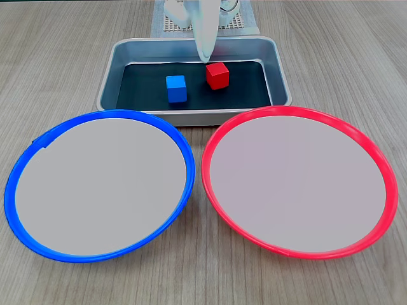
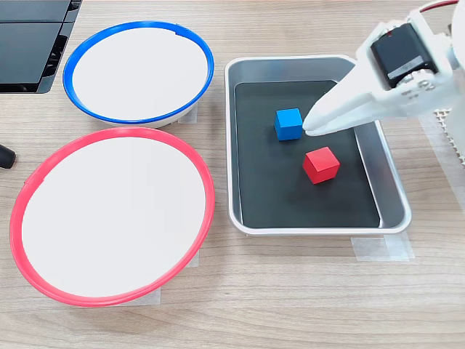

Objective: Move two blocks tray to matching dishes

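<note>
- My gripper hangs over the tray, fingers pressed together and holding nothing, its tip between the two cubes.
- The blue block sits left of the red block in a fixed view, near each other on the dark tray bottom.
- Blue-rimmed dish and red-rimmed dish wait on the near side.
- My worry: descending with fingers together could knock a cube aside, or opening between them could catch the wrong colour.

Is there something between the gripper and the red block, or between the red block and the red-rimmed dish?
Nothing visible blocks the gripper from the red block. Toward the red-rimmed dish, only the tray rim must be cleared.
</note>
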Robot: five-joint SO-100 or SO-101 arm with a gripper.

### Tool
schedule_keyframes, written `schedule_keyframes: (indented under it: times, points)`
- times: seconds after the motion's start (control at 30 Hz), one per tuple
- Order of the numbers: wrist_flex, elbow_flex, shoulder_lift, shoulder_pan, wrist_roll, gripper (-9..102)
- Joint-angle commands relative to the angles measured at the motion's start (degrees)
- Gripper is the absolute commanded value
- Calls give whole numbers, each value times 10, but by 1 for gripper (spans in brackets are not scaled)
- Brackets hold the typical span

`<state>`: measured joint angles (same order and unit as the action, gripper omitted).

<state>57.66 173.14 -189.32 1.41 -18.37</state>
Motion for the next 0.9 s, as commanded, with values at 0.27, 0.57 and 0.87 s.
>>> schedule_keyframes:
  times: [0.27,0.57,0.87]
  points:
    - [115,-286,430,19,-174,19]
    - [42,-350,674,-41,-150,23]
    - [33,-340,718,-45,-163,0]
